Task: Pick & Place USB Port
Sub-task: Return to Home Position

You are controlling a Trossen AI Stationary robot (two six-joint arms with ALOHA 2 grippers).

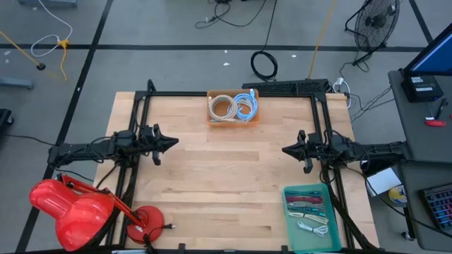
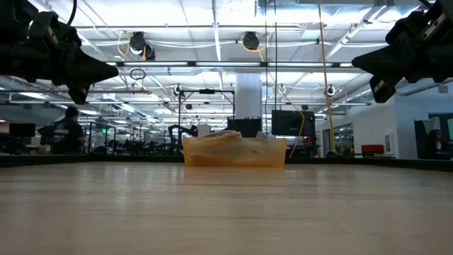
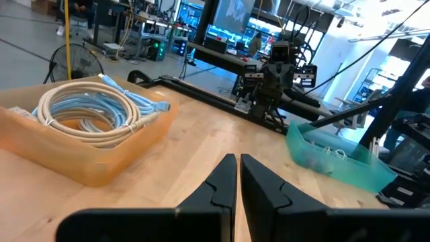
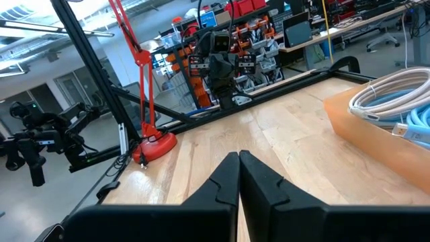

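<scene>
An orange bin [image 1: 232, 107] sits at the table's far edge, holding coiled beige and light-blue cables [image 3: 87, 111]; it also shows in the low view [image 2: 234, 151] and right wrist view [image 4: 386, 128]. A teal tray [image 1: 310, 217] with several cables lies at the near right corner. My left gripper [image 1: 174, 142] hovers above the table's left side, shut. My right gripper [image 1: 284, 150] hovers above the right side, shut. Both point toward the table's middle and hold nothing.
A red desk lamp [image 1: 78, 208] stands at the table's near left corner, its base [image 4: 154, 144] on the wood. A black frame [image 1: 233, 94] runs along the table's far and side edges. Bare wood lies between the two grippers.
</scene>
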